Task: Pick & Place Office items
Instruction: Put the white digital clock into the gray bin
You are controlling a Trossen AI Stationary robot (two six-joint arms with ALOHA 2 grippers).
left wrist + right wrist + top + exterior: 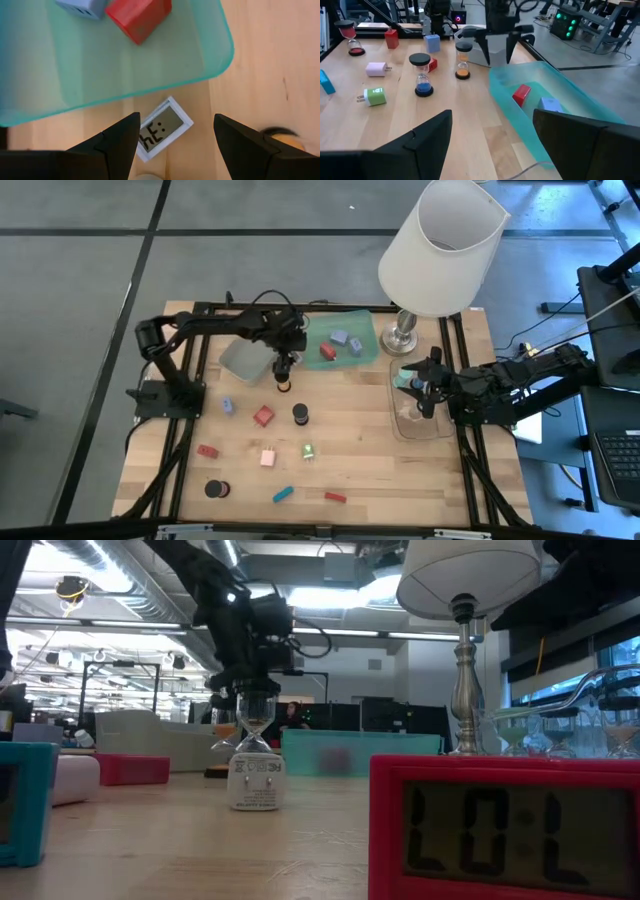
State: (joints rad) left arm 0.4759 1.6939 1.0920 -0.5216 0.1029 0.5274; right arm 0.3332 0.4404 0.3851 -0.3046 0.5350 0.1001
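Small office items lie scattered on the wooden table: an orange-sand timer [462, 60], a blue-sand timer [422, 74], a red block [263, 416], a pink plug [268, 457], a green plug [309, 451], a teal bar [283, 494] and a red bar [334, 496]. The green tray [362, 330] holds a red block [139, 15] and lavender blocks [340, 337]. My left gripper [175, 117] hangs open, pointing down beside the tray's near-left edge, over a small white clock [164, 127] lying flat on the table. My right gripper [418, 390] stands open over the clear tray [412, 425].
A grey tray [243, 358] sits left of the green tray. A tall lamp with a white shade [440, 250] stands at the far right, its base [402, 338] between the green and clear trays. A red-sand timer [215, 488] lies at the near left.
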